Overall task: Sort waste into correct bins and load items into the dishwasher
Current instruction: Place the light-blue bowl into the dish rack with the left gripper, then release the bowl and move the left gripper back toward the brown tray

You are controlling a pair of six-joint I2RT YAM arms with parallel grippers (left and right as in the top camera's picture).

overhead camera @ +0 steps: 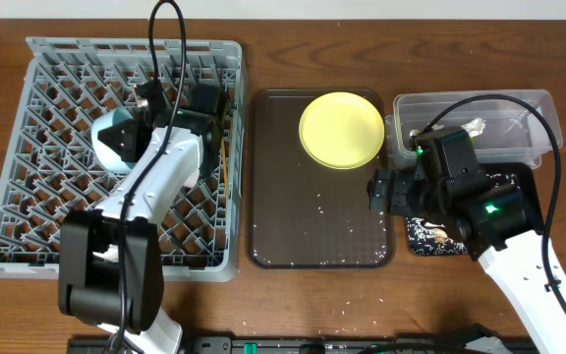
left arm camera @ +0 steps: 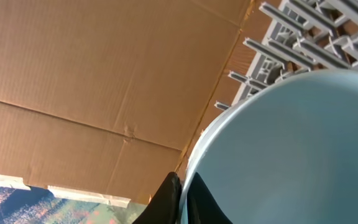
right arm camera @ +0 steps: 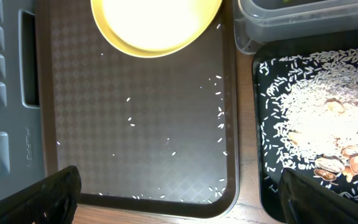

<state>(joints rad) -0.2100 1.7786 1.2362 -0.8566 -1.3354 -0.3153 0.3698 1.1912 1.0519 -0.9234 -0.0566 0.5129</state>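
My left gripper (left arm camera: 182, 199) is shut on the rim of the light blue bowl (left arm camera: 291, 149) and holds it tilted over the grey dish rack (overhead camera: 28, 197); the bowl also shows in the overhead view (overhead camera: 116, 143). Thin chopsticks (overhead camera: 226, 152) stand in the rack's right side. The yellow plate (overhead camera: 341, 129) lies at the far end of the brown tray (overhead camera: 263, 226). My right gripper (right arm camera: 179, 199) is open and empty above the tray's right edge. The black tray (right arm camera: 272, 124) holds rice and brown scraps (right arm camera: 340, 162). The small white bowl stands in the rack's right part, mostly hidden by my left gripper.
The clear tub (overhead camera: 519, 103) stands at the far right behind the black tray, with a crumpled pale piece (overhead camera: 475, 126) inside. Loose rice grains (right arm camera: 219, 112) lie scattered on the brown tray. A cardboard wall (left arm camera: 104, 74) backs the table.
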